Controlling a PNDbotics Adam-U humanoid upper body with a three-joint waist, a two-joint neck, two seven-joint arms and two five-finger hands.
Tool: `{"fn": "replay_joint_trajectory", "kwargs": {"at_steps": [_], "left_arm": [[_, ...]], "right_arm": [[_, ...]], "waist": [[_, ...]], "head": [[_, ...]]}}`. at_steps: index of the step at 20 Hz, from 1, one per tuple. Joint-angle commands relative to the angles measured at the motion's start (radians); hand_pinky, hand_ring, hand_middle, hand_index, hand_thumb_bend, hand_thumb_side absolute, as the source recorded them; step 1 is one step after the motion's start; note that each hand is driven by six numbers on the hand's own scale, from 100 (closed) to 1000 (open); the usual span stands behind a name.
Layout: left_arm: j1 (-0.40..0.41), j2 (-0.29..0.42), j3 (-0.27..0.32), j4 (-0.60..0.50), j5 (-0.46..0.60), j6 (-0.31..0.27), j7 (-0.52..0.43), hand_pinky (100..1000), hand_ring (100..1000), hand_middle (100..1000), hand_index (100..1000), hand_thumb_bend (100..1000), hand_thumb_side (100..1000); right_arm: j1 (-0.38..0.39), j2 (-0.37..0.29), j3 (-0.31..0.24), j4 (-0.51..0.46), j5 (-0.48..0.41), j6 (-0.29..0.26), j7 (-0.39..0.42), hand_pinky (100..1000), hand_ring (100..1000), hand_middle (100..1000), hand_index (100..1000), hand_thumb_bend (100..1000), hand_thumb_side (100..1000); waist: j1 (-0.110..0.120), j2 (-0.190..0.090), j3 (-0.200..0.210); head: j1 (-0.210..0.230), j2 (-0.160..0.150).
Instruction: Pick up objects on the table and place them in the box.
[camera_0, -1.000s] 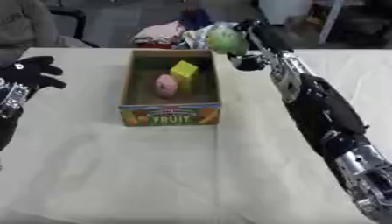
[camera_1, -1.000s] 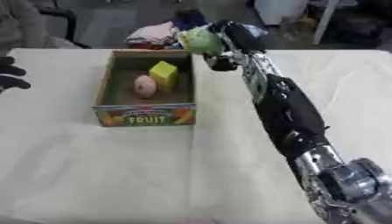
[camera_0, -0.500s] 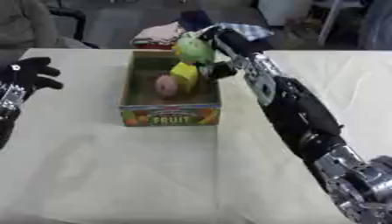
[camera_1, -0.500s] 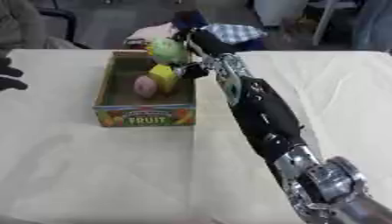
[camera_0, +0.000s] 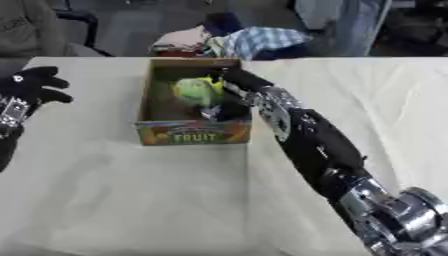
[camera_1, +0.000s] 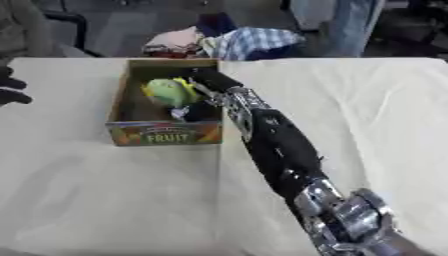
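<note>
A cardboard box (camera_0: 192, 134) with "FRUIT" on its front stands on the cream-covered table. My right arm reaches over its right wall, and my right hand (camera_0: 229, 104) sits inside the box with its fingers curled round a green round fruit (camera_0: 196, 91). A bit of yellow (camera_0: 213, 81) shows behind the fruit. The pink item seen earlier is hidden under the hand and fruit. My left hand (camera_0: 26, 88) rests open at the left edge, fingers spread.
A pile of cloth, including a plaid piece (camera_0: 254, 40), lies beyond the table's far edge behind the box. The table cloth (camera_0: 131, 200) stretches wide in front of the box and to the right.
My right hand has carried the green fruit from above the table's far right of the box leftwards and down into the box. The camera view has shifted a little.
</note>
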Motion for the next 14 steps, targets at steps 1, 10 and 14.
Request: {"fn": "replay_joint_trajectory", "kwargs": {"at_steps": [1, 10, 14], "left_arm": [[-0.011, 0.014, 0.013, -0.013, 0.003, -0.002, 0.005, 865, 672, 681, 844, 315, 801], [0.003, 0.034, 0.041, -0.001, -0.01, -0.004, 0.037, 865, 673, 680, 840, 317, 795], [0.016, 0.047, 0.065, 0.016, -0.015, -0.008, 0.077, 858, 668, 671, 834, 324, 788]], "right_arm": [[-0.024, -0.044, 0.008, -0.071, -0.065, -0.019, 0.034, 805, 868, 938, 983, 392, 749], [0.033, -0.25, 0.037, -0.367, -0.482, -0.004, -0.012, 733, 762, 816, 915, 126, 468], [0.146, -0.359, 0.012, -0.526, -0.748, 0.073, -0.054, 690, 710, 759, 877, 100, 635]], "waist": [[0.003, -0.015, -0.005], [-0.008, -0.014, -0.028], [-0.014, -0.011, -0.038]], "head": [[0.007, -0.01], [0.031, -0.013], [0.046, -0.017]]}}
